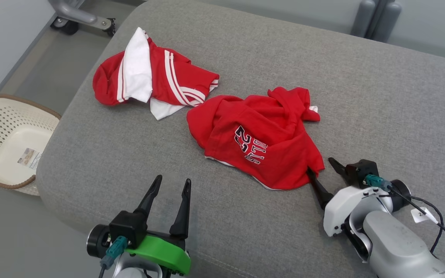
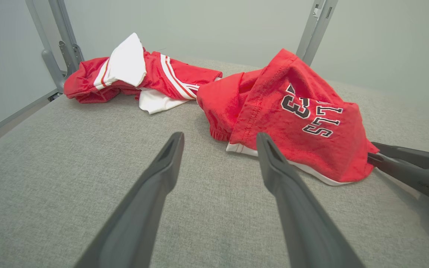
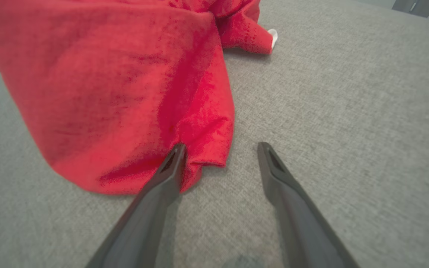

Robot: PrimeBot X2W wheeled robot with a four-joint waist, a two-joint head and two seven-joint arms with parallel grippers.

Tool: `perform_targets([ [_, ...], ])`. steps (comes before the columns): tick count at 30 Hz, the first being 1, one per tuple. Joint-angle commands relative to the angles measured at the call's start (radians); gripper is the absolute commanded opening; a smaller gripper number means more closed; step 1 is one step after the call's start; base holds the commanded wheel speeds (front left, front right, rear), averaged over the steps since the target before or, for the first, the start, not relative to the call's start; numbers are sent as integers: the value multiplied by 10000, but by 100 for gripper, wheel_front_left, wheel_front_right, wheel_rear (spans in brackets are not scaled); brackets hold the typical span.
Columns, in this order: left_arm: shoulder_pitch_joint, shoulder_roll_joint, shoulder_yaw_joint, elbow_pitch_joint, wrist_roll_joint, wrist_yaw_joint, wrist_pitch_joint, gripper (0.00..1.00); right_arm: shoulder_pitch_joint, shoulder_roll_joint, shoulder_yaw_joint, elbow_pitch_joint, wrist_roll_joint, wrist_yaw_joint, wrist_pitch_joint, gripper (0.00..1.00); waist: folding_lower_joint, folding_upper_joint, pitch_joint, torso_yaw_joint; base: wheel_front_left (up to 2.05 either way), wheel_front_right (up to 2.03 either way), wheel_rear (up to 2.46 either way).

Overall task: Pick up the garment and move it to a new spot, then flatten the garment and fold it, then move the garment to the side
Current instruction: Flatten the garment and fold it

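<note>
The crumpled red jersey garment carries the number "23" and the letters "LLS" in black with white outlines; in the head view the print reads upside down. The garment lies mid-way across the grey fabric-covered counter, its long axis running from far left to near right, with a white hem along the near edge. The right tool is released, one finger touching the near-right corner. The left tool is released and sits apart from the garment.

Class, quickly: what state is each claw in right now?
Left claw: open, empty.
Right claw: open, one finger against the corner of the red garment, not gripping it.
</note>
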Motion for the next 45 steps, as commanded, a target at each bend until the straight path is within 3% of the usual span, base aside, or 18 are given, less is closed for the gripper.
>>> perform_targets([
  [1, 52, 13, 23, -60, -44, -9, -4, 100, 13, 67, 212, 201, 167, 7, 76, 0, 0, 0, 86, 188, 0, 0, 0],
  [6, 67, 13, 101, -204, -16, 42, -4, 100, -414, -395, -446, -786, 107, -4, 40, 0, 0, 0, -39, -96, 0, 0, 0],
  [14, 152, 16, 278, -161, 48, -82, -5, 100, 215, -784, -2101, -3570, -338, -2, 40, 0, 0, 0, -783, -1535, 0, 0, 0],
  [20, 119, 17, 202, -83, -10, -115, -5, 100, 541, -1020, -2679, -4694, -784, -2, 40, 0, 0, 0, -1130, -2271, 0, 0, 0],
  [23, 164, 21, 162, -33, -86, -124, -5, 100, 1079, -929, -2980, -4467, -974, -2, 43, 0, 0, 0, -1235, -2544, 0, 0, 0],
  [24, 195, 21, 158, -12, -98, -124, -5, 100, 1230, -836, -3033, -4182, -983, -2, 41, 22, 0, 0, -1259, -2627, 0, 0, 0],
  [26, 228, 19, 83, 52, -121, -163, -5, 100, 1355, -825, -3156, -3450, -1181, -2, 40, 100, 0, 0, -1259, -2746, 0, 0, 0],
  [29, 205, 19, 1, 127, -74, -200, -5, 100, 1537, -544, -3498, -2749, -1278, -1, 40, 100, 0, 0, -1245, -2914, 0, 0, 0],
  [32, 230, 20, 20, 197, -10, -246, -4, 100, 1751, -384, -3918, -2809, -1435, -1, 40, 100, 0, 0, -1306, -3175, 0, 0, 0],
  [39, 120, 19, 52, 400, 82, -378, -5, 100, 2576, 52, -4894, -4549, -2258, -1, 41, 100, 0, 0, -1558, -4345, 0, 0, 0],
  [45, -377, 20, -60, 946, -72, -403, -3, 100, 3230, 332, -4924, -5563, -2603, -1, 40, 100, 0, 0, -1285, -5650, 0, 0, 0],
])
